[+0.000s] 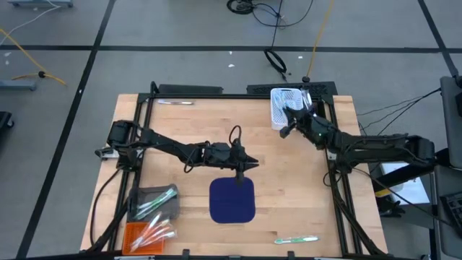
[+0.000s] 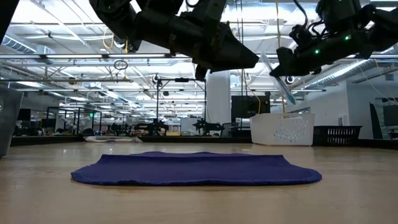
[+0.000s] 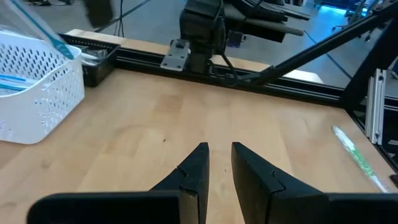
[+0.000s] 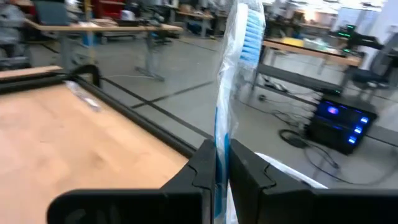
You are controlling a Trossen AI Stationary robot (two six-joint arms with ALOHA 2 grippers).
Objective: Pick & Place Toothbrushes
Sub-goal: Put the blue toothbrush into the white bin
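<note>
Upright: blue-and-white toothbrush (image 4: 231, 93), bristles up

Mat: a navy mat (image 2: 196, 168) is lying flat on the wooden table (image 2: 348, 199).
Right gripper (image 2: 281, 70): hanging at two o'clock, pinching a blue-and-white toothbrush (image 2: 278, 79) above the white basket (image 2: 283, 129).
Left gripper (image 2: 249, 61): hovering at twelve o'clock over the mat.

Looking straight down from overhead on the whole table (image 1: 289, 195). Sitting at tabletop level, close behind the navy mat (image 2: 196, 168), facing the room. Riding each wrist, peering past the fingers. Catching the white basket (image 3: 37, 93) in three views.
</note>
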